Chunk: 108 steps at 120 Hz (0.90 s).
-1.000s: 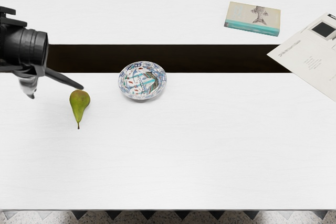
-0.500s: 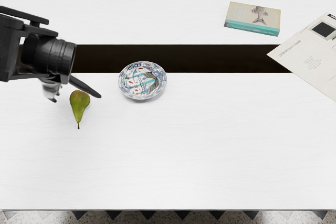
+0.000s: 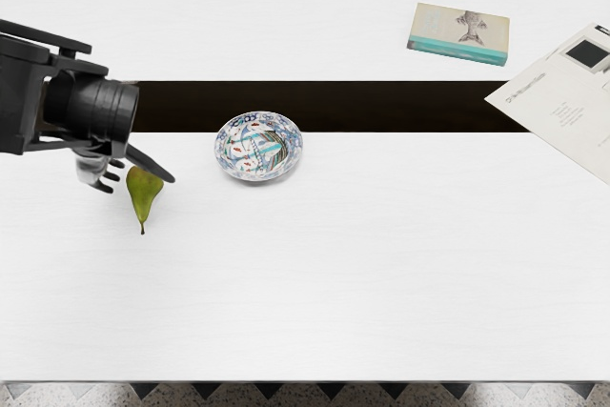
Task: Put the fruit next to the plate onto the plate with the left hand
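Observation:
A green pear (image 3: 143, 194) lies on the white table, stem pointing toward the near edge, left of a small patterned plate (image 3: 258, 145). My left hand (image 3: 122, 168) comes in from the left edge and hovers over the pear's top end. Its thumb (image 3: 151, 164) sticks out to the right above the fruit, and the other fingers (image 3: 95, 174) curl loosely on the pear's left side. The fingers are spread around the pear's top without closing on it. The plate holds nothing. The right arm is out of sight.
A teal-edged book (image 3: 459, 33) lies at the back right, and a sheet of paper (image 3: 564, 102) sits at the right edge. A dark gap (image 3: 381, 106) runs across the table behind the plate.
The left hand moved right from the left edge to the pear, then dropped slightly over its top end. The pear and plate have not moved.

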{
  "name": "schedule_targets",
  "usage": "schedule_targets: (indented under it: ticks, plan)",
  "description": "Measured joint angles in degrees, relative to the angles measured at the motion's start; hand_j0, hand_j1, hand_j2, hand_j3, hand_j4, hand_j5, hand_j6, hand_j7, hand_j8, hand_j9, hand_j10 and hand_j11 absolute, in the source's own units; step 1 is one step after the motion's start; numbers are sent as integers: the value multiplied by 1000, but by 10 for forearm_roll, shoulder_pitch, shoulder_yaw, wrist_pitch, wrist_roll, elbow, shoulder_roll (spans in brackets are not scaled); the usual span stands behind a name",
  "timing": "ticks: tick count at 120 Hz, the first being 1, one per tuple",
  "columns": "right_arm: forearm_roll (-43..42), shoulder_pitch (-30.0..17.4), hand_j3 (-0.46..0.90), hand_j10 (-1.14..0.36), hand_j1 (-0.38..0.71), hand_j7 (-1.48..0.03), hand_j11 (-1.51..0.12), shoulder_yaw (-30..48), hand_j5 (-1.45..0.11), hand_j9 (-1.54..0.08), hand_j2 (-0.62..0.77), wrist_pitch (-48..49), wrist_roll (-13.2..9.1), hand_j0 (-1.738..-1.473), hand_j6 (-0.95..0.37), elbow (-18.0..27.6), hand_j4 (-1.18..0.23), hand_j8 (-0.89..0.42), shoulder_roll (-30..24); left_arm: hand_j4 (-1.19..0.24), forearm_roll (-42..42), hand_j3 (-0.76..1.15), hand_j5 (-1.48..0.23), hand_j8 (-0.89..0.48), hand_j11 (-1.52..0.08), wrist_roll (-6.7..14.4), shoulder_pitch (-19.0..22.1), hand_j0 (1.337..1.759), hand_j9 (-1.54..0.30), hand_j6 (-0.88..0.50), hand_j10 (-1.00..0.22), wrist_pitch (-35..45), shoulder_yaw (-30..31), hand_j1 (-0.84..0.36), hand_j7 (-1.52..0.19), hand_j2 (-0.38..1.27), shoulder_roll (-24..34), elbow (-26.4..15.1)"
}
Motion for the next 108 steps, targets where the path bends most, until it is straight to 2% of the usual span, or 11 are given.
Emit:
schedule_targets:
  ticks: [108]
  plan:
    - [0,0,0,-13,-333,-17,-17,0,-17,-17,-3,0,0,-1658,-13,0,-13,-13,0,-422,1,0,-546,-405,-547,4,14,1658,-547,-420,-422,0,2,-155,-546,85,-9,16]
